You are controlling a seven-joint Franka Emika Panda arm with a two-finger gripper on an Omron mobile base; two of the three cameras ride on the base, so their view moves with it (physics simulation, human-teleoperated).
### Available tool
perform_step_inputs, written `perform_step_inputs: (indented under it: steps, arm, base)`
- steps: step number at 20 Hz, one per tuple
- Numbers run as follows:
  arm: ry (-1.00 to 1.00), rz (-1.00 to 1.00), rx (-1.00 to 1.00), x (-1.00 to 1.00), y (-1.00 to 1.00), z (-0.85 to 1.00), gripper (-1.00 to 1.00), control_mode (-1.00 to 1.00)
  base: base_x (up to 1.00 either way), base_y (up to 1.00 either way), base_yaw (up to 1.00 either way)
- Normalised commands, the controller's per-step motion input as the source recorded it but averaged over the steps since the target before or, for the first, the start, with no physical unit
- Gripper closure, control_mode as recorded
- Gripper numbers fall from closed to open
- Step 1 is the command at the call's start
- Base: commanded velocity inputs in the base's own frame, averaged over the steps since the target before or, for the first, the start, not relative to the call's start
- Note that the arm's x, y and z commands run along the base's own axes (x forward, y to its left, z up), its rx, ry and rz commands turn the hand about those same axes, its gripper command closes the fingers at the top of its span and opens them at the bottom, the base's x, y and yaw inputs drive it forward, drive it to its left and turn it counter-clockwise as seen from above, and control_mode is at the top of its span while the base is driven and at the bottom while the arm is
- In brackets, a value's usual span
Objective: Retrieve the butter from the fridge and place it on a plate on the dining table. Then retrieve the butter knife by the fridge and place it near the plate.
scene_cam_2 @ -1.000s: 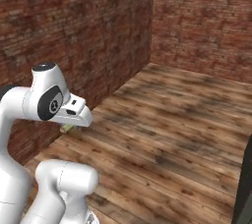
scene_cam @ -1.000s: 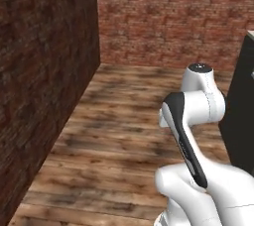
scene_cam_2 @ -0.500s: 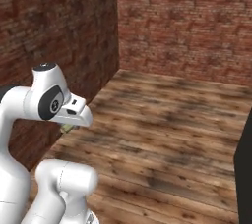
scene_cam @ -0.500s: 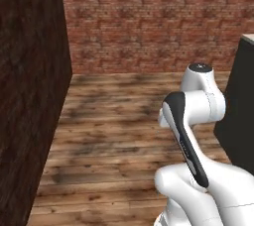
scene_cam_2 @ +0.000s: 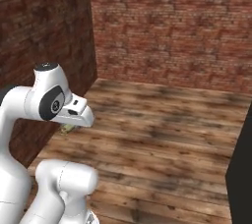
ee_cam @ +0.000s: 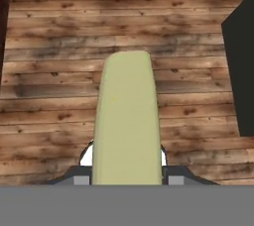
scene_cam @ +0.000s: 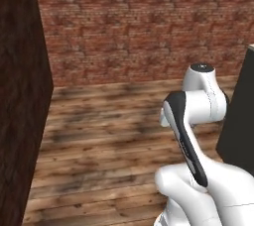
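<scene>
The butter, a pale yellow-green block, stands up between the fingertips of my gripper, which is shut on it. It hangs over the wooden plank floor. In the right base view a bit of the butter peeks out under the white hand, where the gripper points down. A plain dark-grey front with a beige sliver on top, which looks like the dining table's end, stands at the right. The fridge, the plate and the butter knife are out of view.
A red brick wall closes the far side. A darker brick wall runs along the left. Wooden floor spreads between them. The dark-grey panel also fills the right base view's lower right corner.
The whole scene has slid leftward in both base views, so the base has turned. The dark-grey panel at the right has grown. The arm holds its pose with the butter.
</scene>
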Motion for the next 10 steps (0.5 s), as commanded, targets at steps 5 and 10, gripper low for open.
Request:
perform_step_inputs:
  steps: [5,10]
  arm:
    - [0.00,0.00,0.00,0.00,0.00,0.00,1.00,1.00]
    - [0.00,0.00,0.00,0.00,0.00,0.00,1.00,1.00]
  base:
    - [1.00,0.00,-0.02]
    - [1.00,0.00,-0.07]
